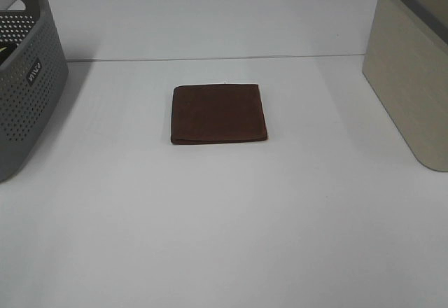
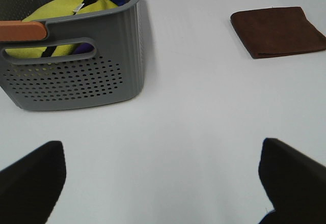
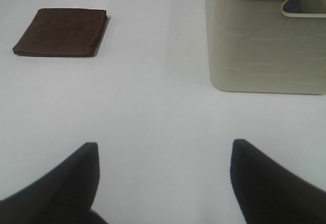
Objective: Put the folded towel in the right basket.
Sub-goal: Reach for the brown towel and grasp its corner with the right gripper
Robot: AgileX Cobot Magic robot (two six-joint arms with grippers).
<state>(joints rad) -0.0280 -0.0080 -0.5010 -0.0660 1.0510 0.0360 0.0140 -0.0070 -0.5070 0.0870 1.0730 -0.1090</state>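
A folded dark brown towel (image 1: 219, 114) lies flat on the white table, in the middle. It also shows in the left wrist view (image 2: 278, 30) and in the right wrist view (image 3: 62, 31). The beige right basket (image 1: 414, 70) stands at the right edge and shows in the right wrist view (image 3: 265, 38). My left gripper (image 2: 163, 175) is open and empty, well short of the towel. My right gripper (image 3: 163, 175) is open and empty, with the towel and basket both far ahead. Neither arm shows in the high view.
A grey perforated basket (image 1: 24, 77) stands at the left edge; the left wrist view shows it (image 2: 76, 76) holding yellow and blue cloth. A table seam runs across behind the towel.
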